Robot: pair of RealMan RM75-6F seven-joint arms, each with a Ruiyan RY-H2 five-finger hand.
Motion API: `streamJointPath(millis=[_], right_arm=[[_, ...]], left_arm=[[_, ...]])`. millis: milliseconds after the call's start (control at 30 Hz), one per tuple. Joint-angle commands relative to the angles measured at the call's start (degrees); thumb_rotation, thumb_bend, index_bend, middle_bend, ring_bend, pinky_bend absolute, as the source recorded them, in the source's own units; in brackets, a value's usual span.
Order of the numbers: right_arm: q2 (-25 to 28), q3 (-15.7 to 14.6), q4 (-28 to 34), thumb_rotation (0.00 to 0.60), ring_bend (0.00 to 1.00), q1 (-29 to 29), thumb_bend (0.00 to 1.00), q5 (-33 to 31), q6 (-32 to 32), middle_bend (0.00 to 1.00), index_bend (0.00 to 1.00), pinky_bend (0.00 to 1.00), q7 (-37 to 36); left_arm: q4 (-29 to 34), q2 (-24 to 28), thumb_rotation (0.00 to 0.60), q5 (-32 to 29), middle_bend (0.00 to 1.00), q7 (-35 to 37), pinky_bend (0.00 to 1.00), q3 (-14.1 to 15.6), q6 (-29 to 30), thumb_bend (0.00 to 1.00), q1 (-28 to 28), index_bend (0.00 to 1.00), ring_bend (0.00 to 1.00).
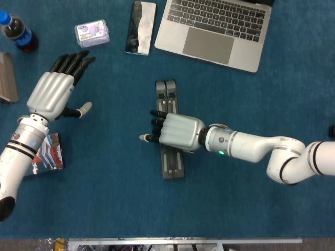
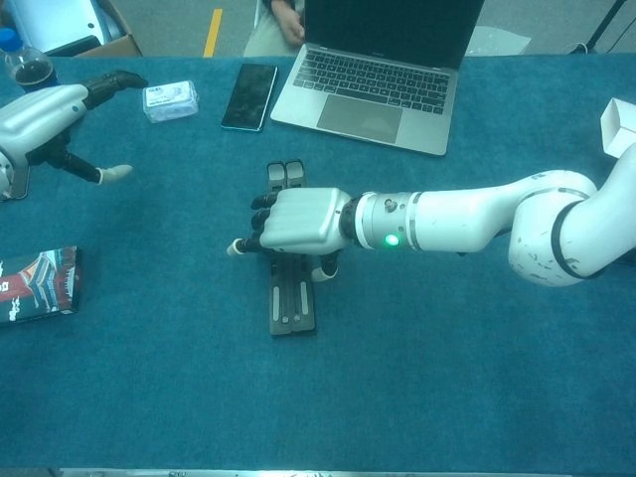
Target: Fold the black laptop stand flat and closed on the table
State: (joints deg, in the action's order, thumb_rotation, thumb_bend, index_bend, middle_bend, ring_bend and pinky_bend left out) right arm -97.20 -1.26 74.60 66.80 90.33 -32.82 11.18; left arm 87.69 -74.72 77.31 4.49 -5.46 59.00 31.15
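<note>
Stand [image 1: 171, 157] bars now side by side, mid-table, near closed. Right hand [image 1: 175, 132] rests on it, fingers spread. Left hand [image 1: 52, 94] open, empty. Next: press flat, lift off.

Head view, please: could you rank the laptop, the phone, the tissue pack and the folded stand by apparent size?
1. laptop, though partly cut off
2. laptop stand, partly under the right hand
3. phone
4. tissue pack

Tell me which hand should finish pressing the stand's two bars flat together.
The right hand. It already lies across the middle of the black laptop stand, whose bars now sit side by side. The left hand is open, far off to the left by the booklet, touching nothing.
</note>
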Motion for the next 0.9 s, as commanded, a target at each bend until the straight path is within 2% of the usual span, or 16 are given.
streamJointPath(millis=[33, 300, 367, 433, 467, 633, 900], right_arm=[[0.0, -0.1, -0.1, 0.600, 0.15, -0.2, 0.23, 0.1, -0.3, 0.44, 0.01, 0.03, 0.1], [0.8, -0.2, 0.9, 0.600, 0.16, -0.4, 0.23, 0.2, -0.4, 0.44, 0.01, 0.03, 0.2], [1.6, -0.2, 1.9, 0.600, 0.12, -0.4, 0.23, -0.2, 0.0, 0.36, 0.00, 0.03, 0.2], [2.4, -0.1, 2.7, 0.600, 0.04, -0.6, 0.22, -0.7, 0.1, 0.23, 0.00, 0.03, 0.6], [2.8, 0.1, 3.2, 0.600, 0.02, -0.8, 0.22, -1.3, 0.1, 0.20, 0.00, 0.03, 1.0], [5.0, 0.7, 6.4, 0.600, 0.00, -2.1, 0.22, -4.1, -0.3, 0.01, 0.00, 0.03, 3.5], [10.2, 2.2, 12.7, 0.600, 0.00, -7.4, 0.22, -13.2, -6.1, 0.00, 0.00, 0.03, 10.7]], left_arm=[[0.0, 0.0, 0.600, 0.0, 0.00, 0.0, 0.00, 0.0, -0.1, 0.28, 0.0, 0.00, 0.00], [0.1, -0.1, 0.600, 0.1, 0.00, 0.0, 0.00, -0.1, 0.0, 0.28, 0.1, 0.00, 0.00], [0.2, 0.0, 0.600, 0.1, 0.00, -0.1, 0.00, -0.1, 0.0, 0.28, 0.1, 0.00, 0.00], [0.2, 0.0, 0.600, 0.1, 0.00, -0.2, 0.00, -0.1, -0.1, 0.28, 0.2, 0.00, 0.00], [0.3, 0.0, 0.600, 0.0, 0.00, -0.2, 0.00, -0.2, -0.1, 0.28, 0.2, 0.00, 0.00], [0.6, 0.0, 0.600, 0.2, 0.00, -0.5, 0.00, -0.1, -0.2, 0.28, 0.4, 0.00, 0.00], [0.5, 0.5, 0.600, 1.0, 0.00, -0.2, 0.00, 0.2, -0.2, 0.28, 0.4, 0.00, 0.00]])
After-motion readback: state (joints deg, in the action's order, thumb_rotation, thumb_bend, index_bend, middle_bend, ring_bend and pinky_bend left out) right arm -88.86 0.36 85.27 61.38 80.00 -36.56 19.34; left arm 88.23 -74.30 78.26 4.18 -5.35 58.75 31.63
